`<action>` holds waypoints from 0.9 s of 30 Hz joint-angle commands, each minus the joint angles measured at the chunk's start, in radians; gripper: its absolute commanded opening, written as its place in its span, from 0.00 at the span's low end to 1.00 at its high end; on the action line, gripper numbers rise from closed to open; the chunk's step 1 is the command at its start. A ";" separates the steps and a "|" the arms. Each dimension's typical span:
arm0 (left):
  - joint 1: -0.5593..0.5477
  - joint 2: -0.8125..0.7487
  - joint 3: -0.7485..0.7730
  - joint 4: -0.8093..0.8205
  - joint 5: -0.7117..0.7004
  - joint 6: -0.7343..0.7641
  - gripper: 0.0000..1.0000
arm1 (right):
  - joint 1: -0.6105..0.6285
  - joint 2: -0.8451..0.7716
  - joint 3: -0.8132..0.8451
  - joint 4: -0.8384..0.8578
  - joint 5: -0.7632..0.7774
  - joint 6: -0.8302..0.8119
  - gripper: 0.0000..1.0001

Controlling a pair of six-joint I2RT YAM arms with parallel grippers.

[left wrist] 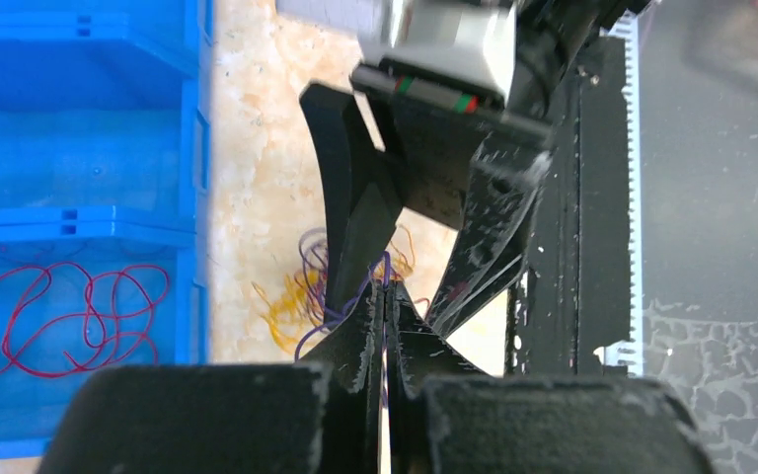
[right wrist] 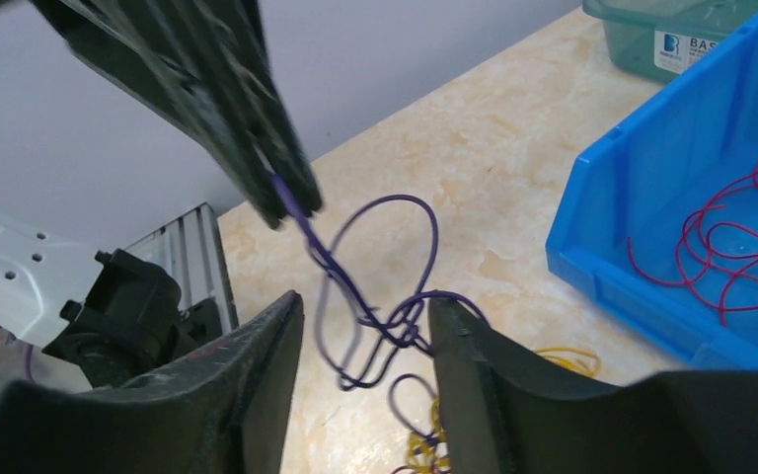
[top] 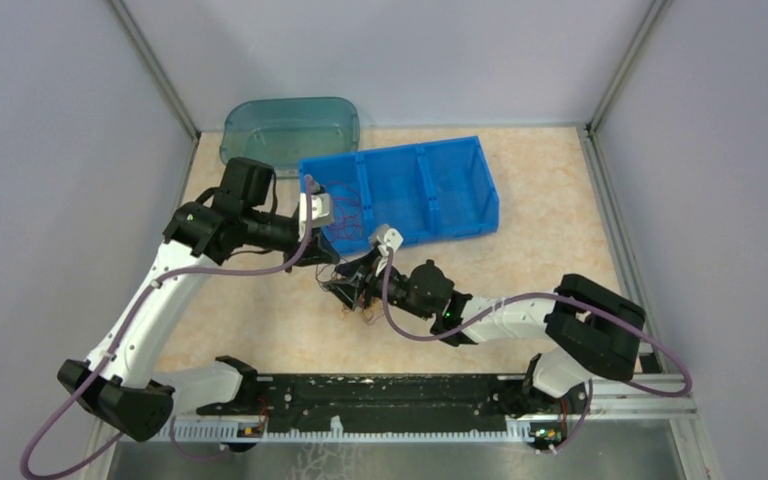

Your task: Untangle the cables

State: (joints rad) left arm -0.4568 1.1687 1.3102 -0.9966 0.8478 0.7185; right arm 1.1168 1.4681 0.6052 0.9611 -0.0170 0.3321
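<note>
**A:** We see the left gripper (right wrist: pixel 291 202) clamped on the purple cable (right wrist: pixel 395 212) beside the blue bin (right wrist: pixel 592 237).
**B:** Yep, the right gripper (right wrist: pixel 365 316) gapes around its loops; the yellow cable (left wrist: pixel 281 311) is mostly hidden from us.

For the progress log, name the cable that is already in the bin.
The red cable, alone in the blue bin. The purple cable is pinched in the left gripper; the yellow cable lies on the table.

1 blue bin (top: pixel 450 230), 3 compts. 1 teal tub (top: pixel 290 125) behind it. 1 red cable (left wrist: pixel 87 314) inside bin; 1 purple cable (right wrist: pixel 432 227) + 1 yellow cable (left wrist: pixel 291 301) just beside.
</note>
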 commanded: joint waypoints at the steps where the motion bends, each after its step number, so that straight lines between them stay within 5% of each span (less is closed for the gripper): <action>1: -0.006 0.013 0.108 -0.045 0.084 -0.065 0.00 | 0.003 0.034 0.013 0.113 0.015 -0.005 0.45; 4: -0.006 0.017 0.174 -0.047 0.085 -0.082 0.00 | 0.003 0.053 -0.022 0.137 0.022 0.005 0.37; 16: -0.006 0.031 0.352 -0.015 0.073 -0.172 0.00 | 0.002 0.131 -0.133 0.261 0.087 0.054 0.37; 27: -0.005 0.037 0.512 0.195 -0.021 -0.239 0.00 | 0.003 0.158 -0.157 0.288 0.091 0.076 0.36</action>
State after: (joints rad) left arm -0.4583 1.2102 1.7561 -0.9321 0.8543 0.5282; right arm 1.1168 1.6142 0.4492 1.1614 0.0662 0.3901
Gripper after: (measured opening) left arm 0.006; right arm 0.366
